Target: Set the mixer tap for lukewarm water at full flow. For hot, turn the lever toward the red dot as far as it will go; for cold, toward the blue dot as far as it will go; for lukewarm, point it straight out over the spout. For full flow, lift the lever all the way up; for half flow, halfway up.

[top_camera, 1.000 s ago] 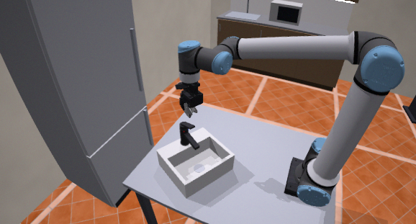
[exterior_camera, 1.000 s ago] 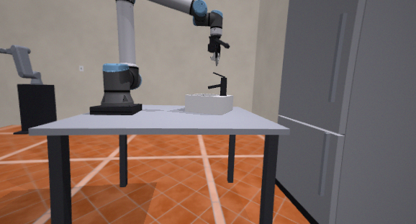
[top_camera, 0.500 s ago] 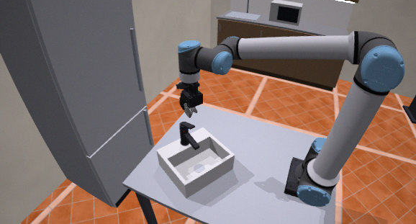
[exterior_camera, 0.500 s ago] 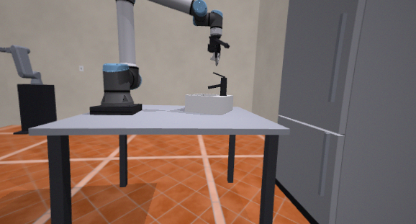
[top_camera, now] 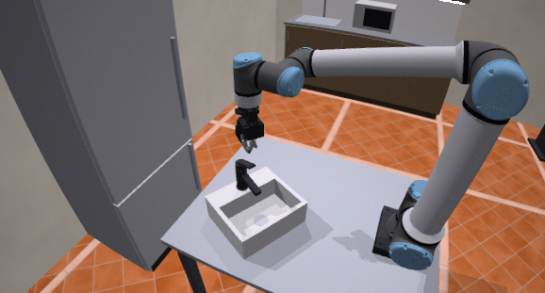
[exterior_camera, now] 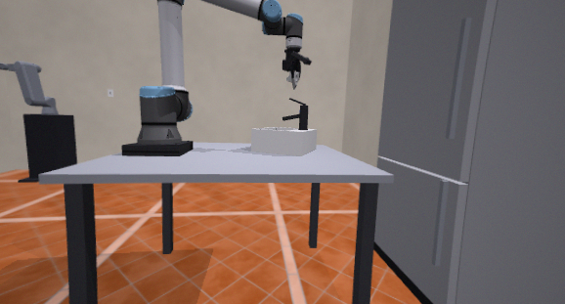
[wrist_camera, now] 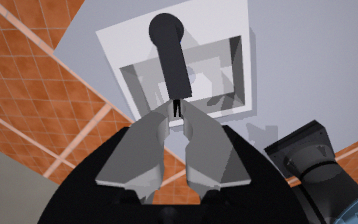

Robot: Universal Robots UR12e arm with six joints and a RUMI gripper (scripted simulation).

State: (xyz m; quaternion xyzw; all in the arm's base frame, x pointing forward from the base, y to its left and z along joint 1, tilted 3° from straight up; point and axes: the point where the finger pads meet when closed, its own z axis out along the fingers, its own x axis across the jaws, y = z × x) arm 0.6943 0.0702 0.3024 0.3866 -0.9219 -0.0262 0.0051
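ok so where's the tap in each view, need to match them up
Top: tap stands left of centre, on the back rim of the sink, below the end effector.
Exterior: right of centre, black, on the far end of the sink, under the end effector.
Wrist: top centre, seen from above, running down toward the shut fingers.
Shared landmark: the white sink.
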